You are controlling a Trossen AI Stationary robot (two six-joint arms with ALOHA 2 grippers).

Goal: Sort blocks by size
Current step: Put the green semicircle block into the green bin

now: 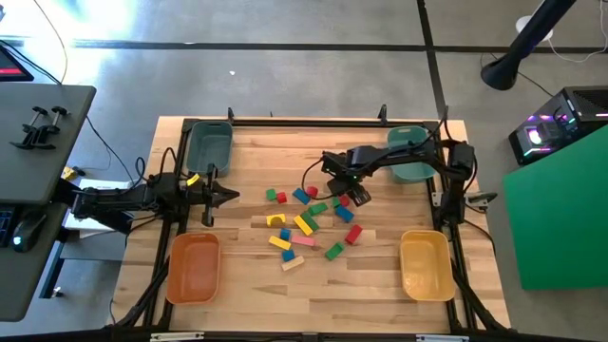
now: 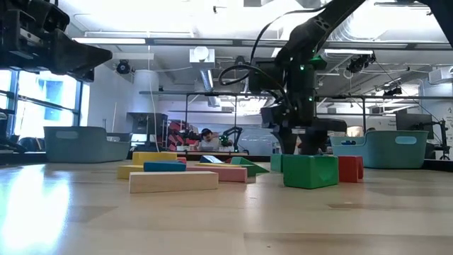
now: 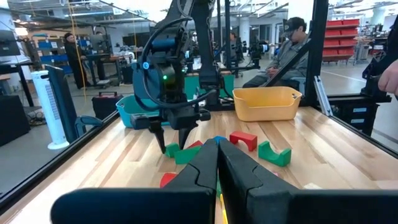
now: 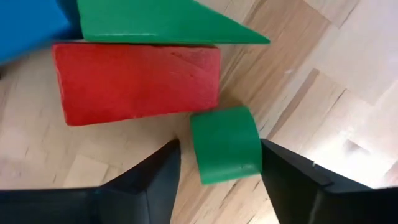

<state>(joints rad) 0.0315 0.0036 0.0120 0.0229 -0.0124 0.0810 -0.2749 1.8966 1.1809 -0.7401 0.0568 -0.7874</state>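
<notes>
Right jaws: the right gripper (image 4: 217,168) stands with its jaws apart, one dark finger on each side of a small green block (image 4: 225,144); nothing is clamped yet.
Key relation: the small green block sits squarely between the two fingers, so I judge the coming move needs only a short drop and a closing of the jaws, not a sideways shift.
Block's lie: it looks stubby with a rounded end, and its longer side runs roughly along the fingers, not across them.
Just beyond: a red bar (image 4: 134,81) lies crosswise past the green block, close to it and perhaps touching at a corner; a green wedge (image 4: 161,22) lies against the bar's far side.
Risk: as a judgement, the closing fingers could nudge the red bar.
Wider spread: the rest of the blocks (image 1: 306,223) lie scattered at the middle of the bench (image 1: 380,285).
Nearer arm: the right arm, already over the pile.
Left jaws: the left gripper (image 1: 226,196) waits with jaws together, well apart from the blocks, near the teal bin (image 1: 209,144).
</notes>
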